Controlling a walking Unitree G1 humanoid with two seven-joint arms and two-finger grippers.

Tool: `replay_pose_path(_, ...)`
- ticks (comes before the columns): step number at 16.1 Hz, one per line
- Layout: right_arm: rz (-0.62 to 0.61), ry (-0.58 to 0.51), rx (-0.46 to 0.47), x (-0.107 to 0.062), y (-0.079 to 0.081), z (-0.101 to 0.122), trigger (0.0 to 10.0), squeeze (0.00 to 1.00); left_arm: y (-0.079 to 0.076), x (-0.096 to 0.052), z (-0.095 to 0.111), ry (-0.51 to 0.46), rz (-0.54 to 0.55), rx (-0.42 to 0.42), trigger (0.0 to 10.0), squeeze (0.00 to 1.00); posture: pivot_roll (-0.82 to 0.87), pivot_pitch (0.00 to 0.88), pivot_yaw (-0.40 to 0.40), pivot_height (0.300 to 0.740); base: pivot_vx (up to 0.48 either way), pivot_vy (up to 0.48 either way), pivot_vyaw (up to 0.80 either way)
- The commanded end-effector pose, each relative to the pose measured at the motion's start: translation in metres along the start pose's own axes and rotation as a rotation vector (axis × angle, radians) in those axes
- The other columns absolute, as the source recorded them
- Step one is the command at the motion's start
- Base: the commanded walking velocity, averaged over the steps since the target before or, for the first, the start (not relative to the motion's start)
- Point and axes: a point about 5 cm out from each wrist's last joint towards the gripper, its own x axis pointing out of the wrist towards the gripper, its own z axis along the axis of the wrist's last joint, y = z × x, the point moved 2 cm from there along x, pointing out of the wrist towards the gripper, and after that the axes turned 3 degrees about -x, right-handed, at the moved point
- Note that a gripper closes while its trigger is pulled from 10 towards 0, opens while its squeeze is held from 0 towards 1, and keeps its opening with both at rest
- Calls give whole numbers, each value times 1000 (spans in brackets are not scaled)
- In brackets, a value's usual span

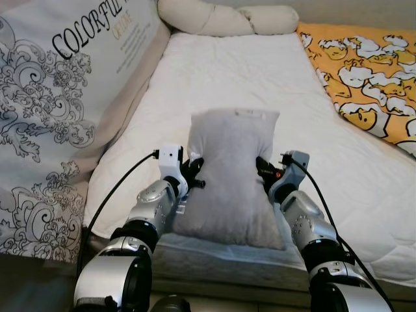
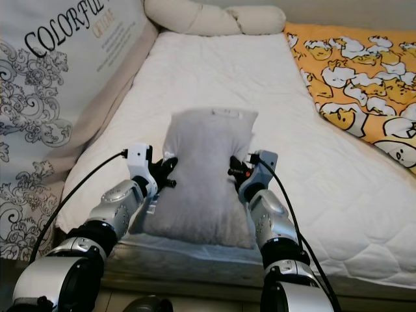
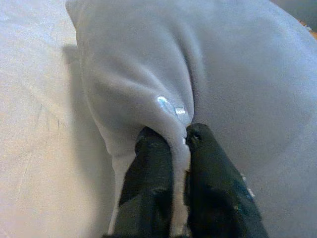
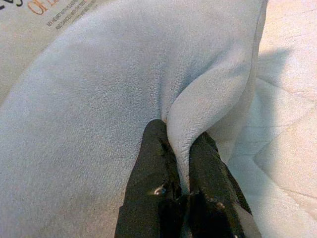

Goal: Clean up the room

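Both claws are clamping down on the same thing here: the left gripper (image 3: 179, 141) is pinching a fold of fabric on the left edge of the grey pillow (image 1: 231, 175), and the right gripper (image 4: 181, 144) is doing the same on the right edge, fingers squeezed tight with a ridge of cloth between them. The pillow is sitting between the two silver arms at the near edge of the white mattress (image 1: 260, 78), standing sort of propped up with its top end pointing toward the far side. Off to the left a big printed cushion (image 1: 58, 97) is leaning along the bed, a cream bolster (image 1: 221, 19) is lying at the far end, and a yellow duck-print blanket (image 1: 364, 78) is covering the right side.
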Motion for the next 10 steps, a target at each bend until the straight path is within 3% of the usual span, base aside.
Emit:
replay_pose_path(1, 42, -25, 8, 5, 12, 11, 0, 0, -12, 6, 23, -83, -66, 41, 941, 0, 75, 0, 30, 740, 0, 0, 0)
replay_pose_path(2, 55, -25, 26, 4, 15, 14, 667, 0, -15, 6, 30, -106, -93, 70, 1922, 0, 76, 0, 29, 740, 0, 0, 0)
replay_pose_path(4, 70, -54, 32, 2, 19, 21, 980, 0, -20, 6, 41, -142, -119, 107, 2314, 0, 77, 0, 30, 740, 0, 0, 0)
replay_pose_path(5, 59, -128, 34, -1, 22, 33, 0, 0, -24, 4, 52, -191, -135, 140, 1725, 0, 74, 0, 30, 740, 0, 0, 0)
replay_pose_path(6, 60, -175, 31, -4, 25, 42, 0, 0, -27, 1, 58, -219, -147, 174, 0, 0, 72, 0, 29, 740, 0, 0, 0)
replay_pose_path(8, 55, -221, -11, -10, 30, 50, 0, 0, -31, -5, 58, -216, -173, 252, 0, 0, 69, 0, 30, 740, 0, 0, 0)
replay_pose_path(10, -17, -229, -60, -19, 25, 51, 0, 0, -32, -13, 53, -221, -169, 300, 0, 0, 75, 0, 24, 740, 0, 0, 0)
